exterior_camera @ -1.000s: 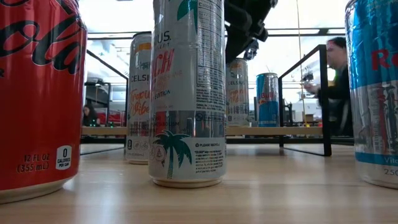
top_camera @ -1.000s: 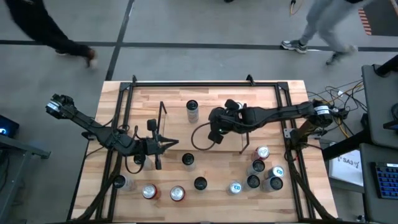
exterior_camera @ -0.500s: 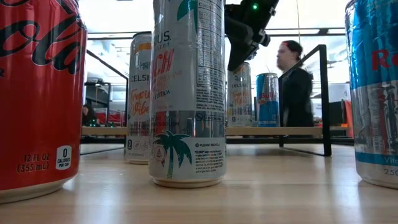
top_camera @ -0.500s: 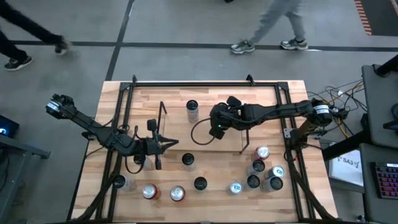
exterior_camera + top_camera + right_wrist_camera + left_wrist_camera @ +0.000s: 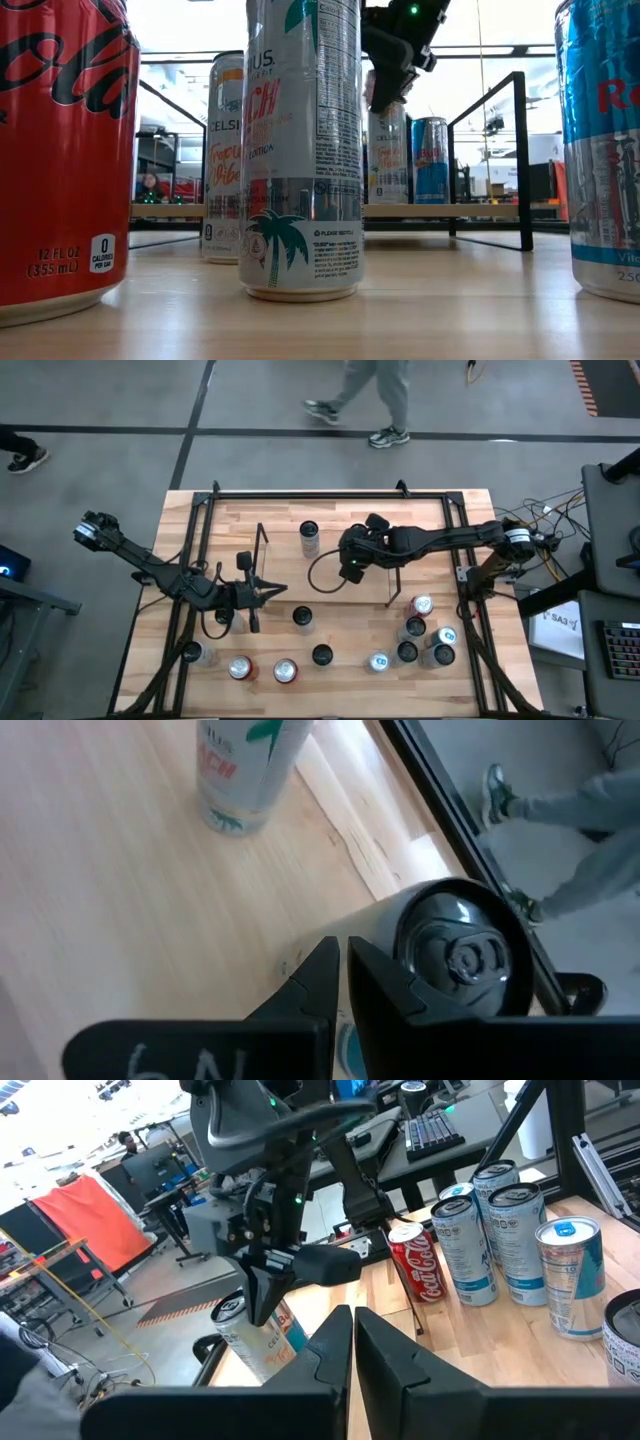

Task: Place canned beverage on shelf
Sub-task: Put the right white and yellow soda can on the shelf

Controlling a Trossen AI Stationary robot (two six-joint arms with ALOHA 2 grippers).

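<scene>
A tall silver can [image 5: 309, 538] with a dark top stands upright between the shelf's thin black wire end frames [image 5: 262, 550]. The low view shows the shelf's light wood base [image 5: 480, 211]. My right gripper [image 5: 347, 572] hangs shut and slanted down, a little toward the table's right of that can [image 5: 465, 955] and about level with its top [image 5: 385, 112]; it holds nothing. My left gripper [image 5: 272, 592] stands shut and level near the shelf's left end frame. In the left wrist view it [image 5: 352, 1325] faces the right gripper [image 5: 262, 1312].
Several cans cluster at the near right [image 5: 420, 630], and more stand along the near edge [image 5: 285, 672]. One can [image 5: 303, 617] stands mid-table. A dark cable loop [image 5: 318, 585] lies below the right gripper. A black tubular frame [image 5: 300, 493] rims the table. A person [image 5: 370, 390] walks beyond the far edge.
</scene>
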